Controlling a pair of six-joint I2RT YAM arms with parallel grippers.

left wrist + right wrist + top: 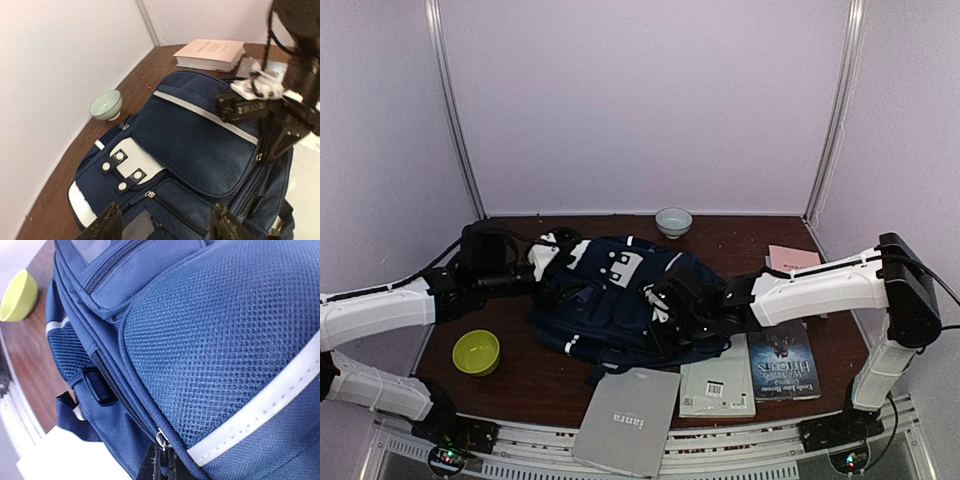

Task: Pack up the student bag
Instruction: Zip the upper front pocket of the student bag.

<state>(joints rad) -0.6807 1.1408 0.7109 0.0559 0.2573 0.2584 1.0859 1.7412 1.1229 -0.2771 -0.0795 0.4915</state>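
Navy student bag (pixel 610 300), edge zip pull (pixel 160 439) in right end effector (pixel 161 461)

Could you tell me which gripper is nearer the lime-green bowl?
Left. The left gripper hangs at the backpack's top end, just beyond the lime-green bowl; the right gripper pinches a zip pull across the backpack.

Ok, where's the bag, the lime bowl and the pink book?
bag (pixel 190 135): left wrist view, on its mesh front pocket.
lime bowl (pixel 477 352): top view, on the bowl's inside.
pink book (pixel 207 49): left wrist view, on its front cover.
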